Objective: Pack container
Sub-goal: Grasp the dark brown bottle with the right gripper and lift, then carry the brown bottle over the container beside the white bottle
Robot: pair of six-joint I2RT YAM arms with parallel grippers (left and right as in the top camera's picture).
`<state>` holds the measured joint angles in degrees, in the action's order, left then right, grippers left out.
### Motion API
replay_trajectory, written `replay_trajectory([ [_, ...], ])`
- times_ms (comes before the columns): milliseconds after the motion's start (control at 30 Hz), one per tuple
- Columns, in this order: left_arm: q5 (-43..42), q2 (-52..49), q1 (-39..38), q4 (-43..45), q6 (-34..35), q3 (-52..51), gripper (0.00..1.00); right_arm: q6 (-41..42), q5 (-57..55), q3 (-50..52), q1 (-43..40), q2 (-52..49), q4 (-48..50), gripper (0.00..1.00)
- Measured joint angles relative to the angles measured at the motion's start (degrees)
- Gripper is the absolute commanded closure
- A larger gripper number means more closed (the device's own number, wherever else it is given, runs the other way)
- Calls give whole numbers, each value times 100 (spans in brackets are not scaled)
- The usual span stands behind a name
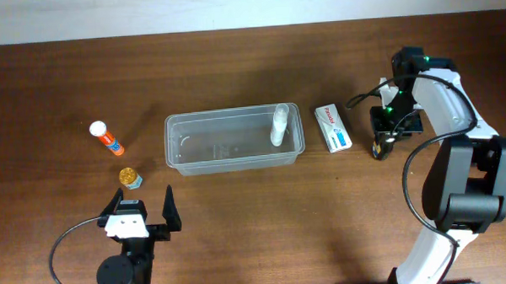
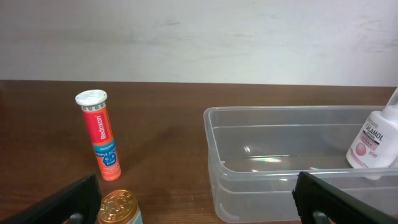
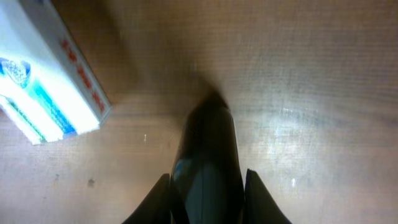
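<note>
Container (image 1: 227, 114) sits mid-frame in overhead, clear thin plastic, prob light & a bit flexy w/ slick walls, so grab by the rim imo. Left gripper (image 1: 143, 201) spread wide, lower left; right gripper (image 1: 378, 143) pinched on some dark glossy item (image 3: 208, 155), mid right.

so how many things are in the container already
1: a white bottle at the container's right end; clear walls hide nothing. The right hand grips a dark item outside.
</note>
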<state>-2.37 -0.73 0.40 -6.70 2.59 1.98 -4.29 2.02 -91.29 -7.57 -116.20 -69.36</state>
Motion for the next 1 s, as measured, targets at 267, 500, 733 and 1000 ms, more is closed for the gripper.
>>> replay_trajectory([
  [267,0,0,0,0,0,0,1,0,249,-1176,4,0,-988,81],
  [500,0,0,0,0,0,0,1,4,608,-2531,208,2,-1893,80],
  [733,0,0,2,0,0,0,1,2,704,-3591,1202,2,-2365,79],
  [1000,0,0,2,0,0,0,1,210,763,-3954,2439,4,-2404,79],
])
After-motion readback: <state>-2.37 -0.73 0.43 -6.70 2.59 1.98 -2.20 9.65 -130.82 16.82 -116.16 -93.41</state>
